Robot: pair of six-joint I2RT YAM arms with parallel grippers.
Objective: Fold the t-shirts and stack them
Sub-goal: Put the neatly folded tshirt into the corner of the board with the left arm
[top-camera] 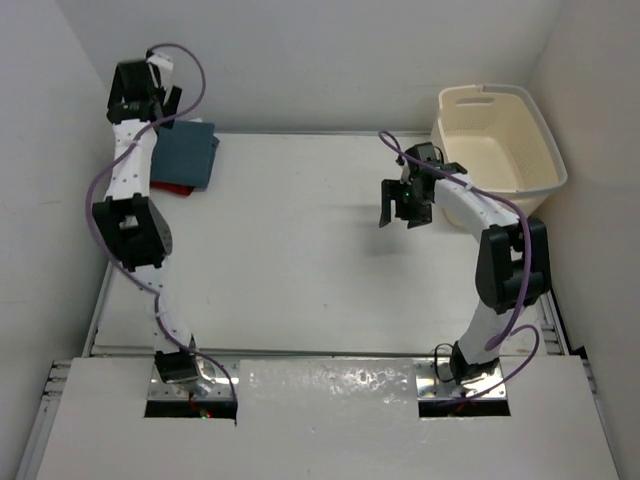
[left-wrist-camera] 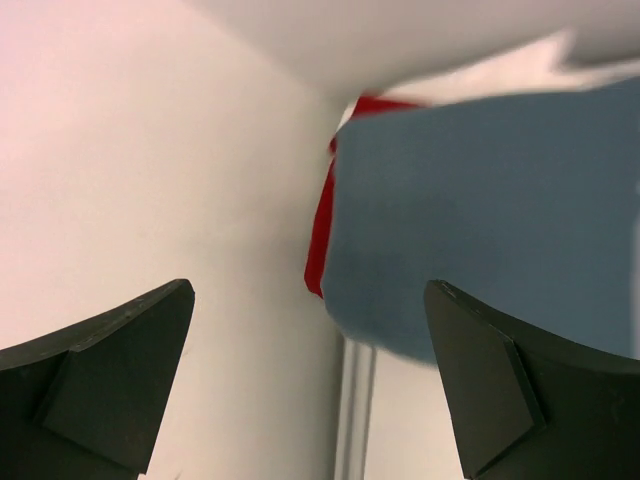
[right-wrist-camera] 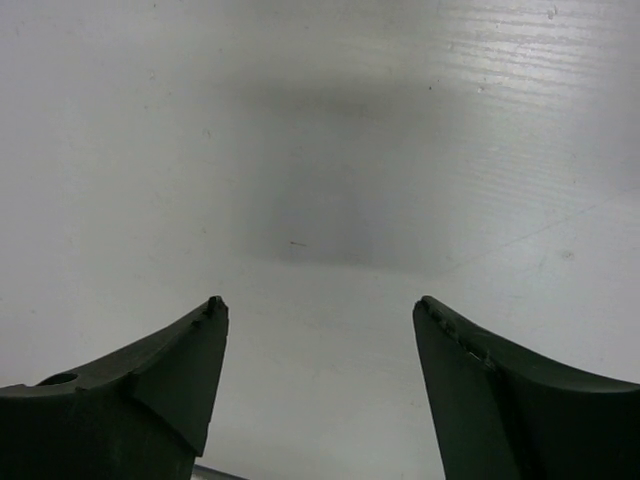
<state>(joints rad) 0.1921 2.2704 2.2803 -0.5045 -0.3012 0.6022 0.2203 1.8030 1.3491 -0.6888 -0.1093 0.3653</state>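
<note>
A folded slate blue-grey t-shirt (top-camera: 186, 153) lies at the table's far left corner, on top of a red t-shirt whose edge (top-camera: 170, 188) shows at the near side. In the left wrist view the blue-grey t-shirt (left-wrist-camera: 490, 220) covers the red one (left-wrist-camera: 321, 235), and a white strip (left-wrist-camera: 500, 75) shows beyond them; I cannot tell if it is cloth. My left gripper (top-camera: 170, 103) (left-wrist-camera: 308, 290) hangs open above the stack's far left edge and holds nothing. My right gripper (top-camera: 400, 215) (right-wrist-camera: 320, 305) is open over bare table right of centre.
A cream plastic laundry basket (top-camera: 545, 160) stands at the far right corner, behind the right arm. White walls close in the table on the left, back and right. The table's left rail (left-wrist-camera: 358, 420) runs along the left side of the stack.
</note>
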